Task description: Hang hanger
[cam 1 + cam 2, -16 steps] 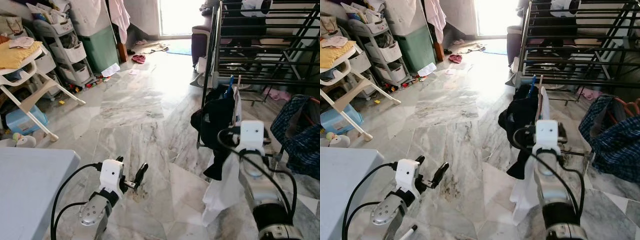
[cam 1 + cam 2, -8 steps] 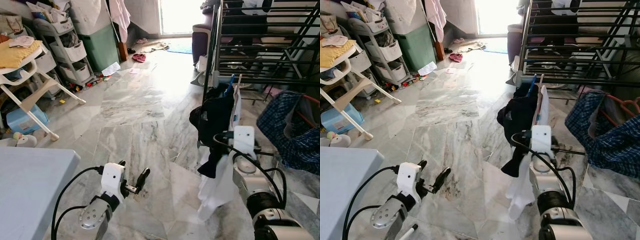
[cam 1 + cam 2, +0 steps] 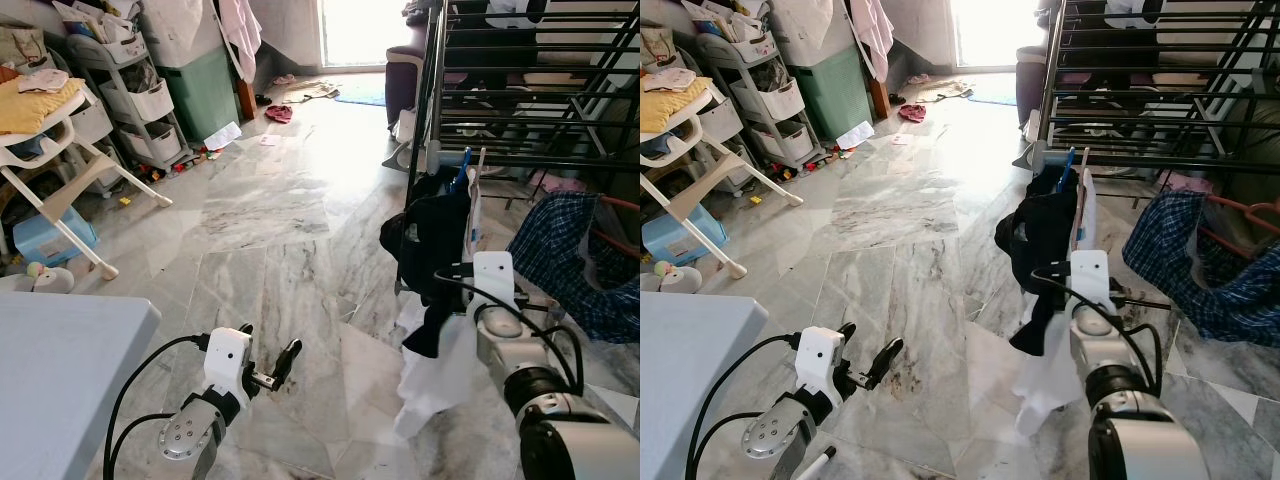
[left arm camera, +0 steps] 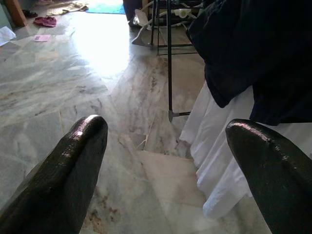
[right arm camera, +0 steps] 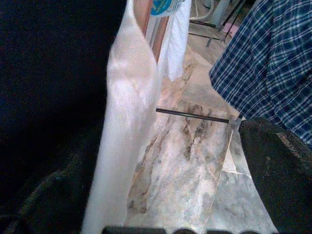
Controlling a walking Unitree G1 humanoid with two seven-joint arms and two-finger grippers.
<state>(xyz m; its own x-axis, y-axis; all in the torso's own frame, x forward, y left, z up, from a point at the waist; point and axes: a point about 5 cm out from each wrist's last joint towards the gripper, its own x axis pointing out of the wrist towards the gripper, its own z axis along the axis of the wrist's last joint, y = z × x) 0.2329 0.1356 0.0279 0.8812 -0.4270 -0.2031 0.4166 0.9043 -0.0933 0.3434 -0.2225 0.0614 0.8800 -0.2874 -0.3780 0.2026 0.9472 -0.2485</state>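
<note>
Left eye view, left gripper: low at seven o'clock over the grey marble floor, black fingers spread, nothing between them.
Left eye view, right gripper: the white-capped silver right arm reaches up at four o'clock into the hanging clothes; fingertips hidden, cannot tell their state.
Right eye view, hanger: a wooden hanger with a blue clip sticks up at one o'clock, carrying a black garment and a long white cloth, beside the black metal drying rack.
Right eye view, checked cloth: blue plaid shirt at three o'clock.
Left wrist view, fingers: wide apart, empty, floor between.
Right wrist view, finger: one dark finger beside the white cloth; grip unclear.
</note>
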